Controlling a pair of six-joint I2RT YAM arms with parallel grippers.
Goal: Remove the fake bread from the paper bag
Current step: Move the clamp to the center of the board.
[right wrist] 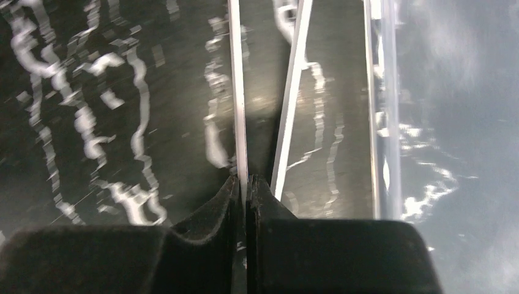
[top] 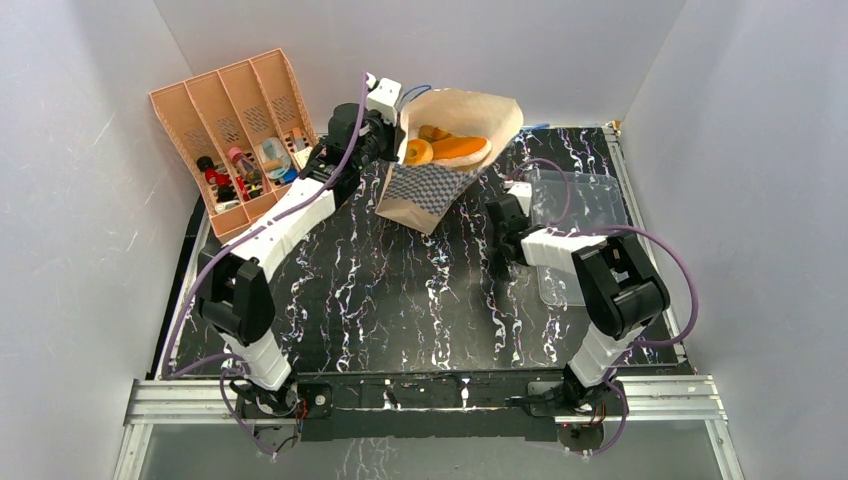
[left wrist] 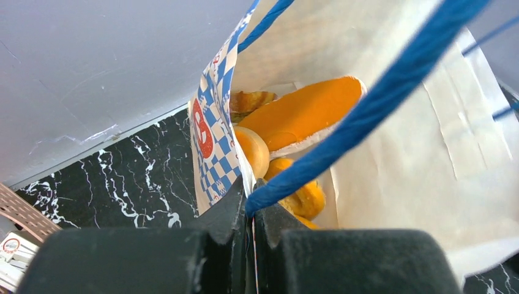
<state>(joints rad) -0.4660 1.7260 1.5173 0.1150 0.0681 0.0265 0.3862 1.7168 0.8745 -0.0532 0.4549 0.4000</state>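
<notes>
Top: bag [top: 425, 190] tilted at table's [top: 400, 300] 12 o'clock, bread [top: 460, 148] inside, tray [top: 590, 190] at 3 | Left wrist: my left gripper [left wrist: 252, 190] clenched on bag's paper rim, loaf [left wrist: 306, 113] at 12 | Right wrist: my right gripper [right wrist: 246, 180] clamped on tongs [right wrist: 235, 92]

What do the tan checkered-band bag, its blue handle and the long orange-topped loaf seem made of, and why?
Tan checkered-band bag: matte paper, creased and folded. Blue handle: cord, probably woven or twisted fibre, round and matte. Long orange-topped loaf: likely plastic or foam, smooth with flat, uniform colour; which one cannot be told.
</notes>
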